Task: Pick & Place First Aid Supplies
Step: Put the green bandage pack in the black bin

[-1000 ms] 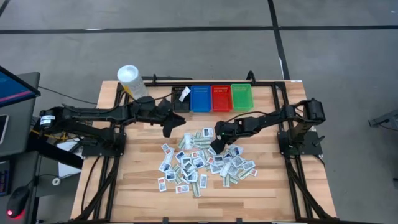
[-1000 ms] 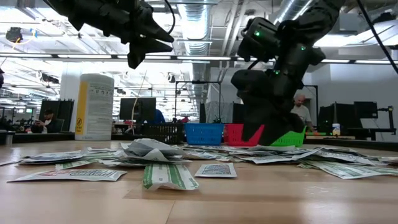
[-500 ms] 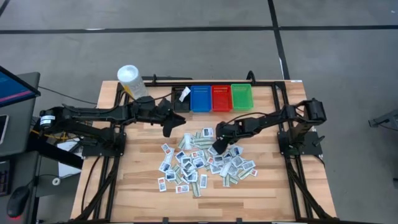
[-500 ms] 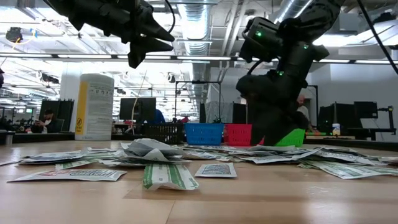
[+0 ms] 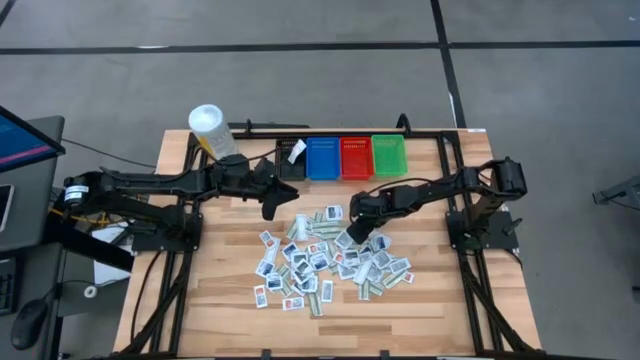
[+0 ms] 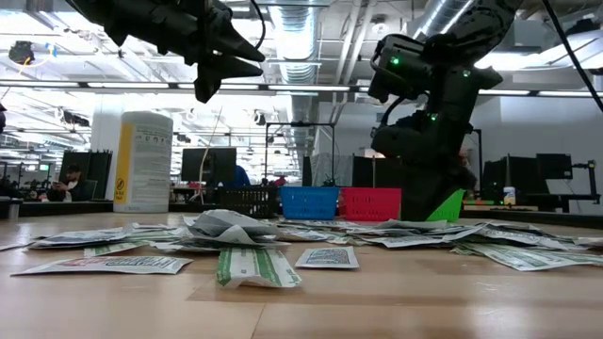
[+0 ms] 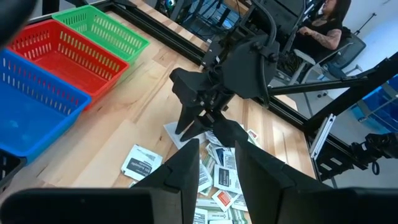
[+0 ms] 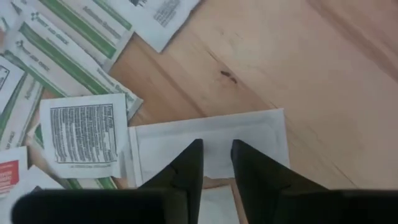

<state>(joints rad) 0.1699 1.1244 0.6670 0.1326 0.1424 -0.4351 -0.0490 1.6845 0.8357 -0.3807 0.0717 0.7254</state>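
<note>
- Gripping a white packet (image 8: 211,144), the right gripper (image 8: 216,163) is hanging over the pile's upper right part; fingers are narrow, nipping the packet's edge, packet is lying flat on the wood.
- Lying scattered across the table (image 5: 230,300) middle, the first aid packets (image 5: 325,262) are forming a loose heap, some overlapping.
- Hovering raised near the black bin (image 5: 291,160), the left gripper (image 5: 270,208) is sitting left of the pile; its fingers are showing a narrow gap, holding nothing visible.
- Standing in a row at the table's far edge: blue bin (image 5: 323,158), red bin (image 5: 356,157), green bin (image 5: 389,155).
- Standing at the far left corner: white tub (image 5: 211,131).
</note>
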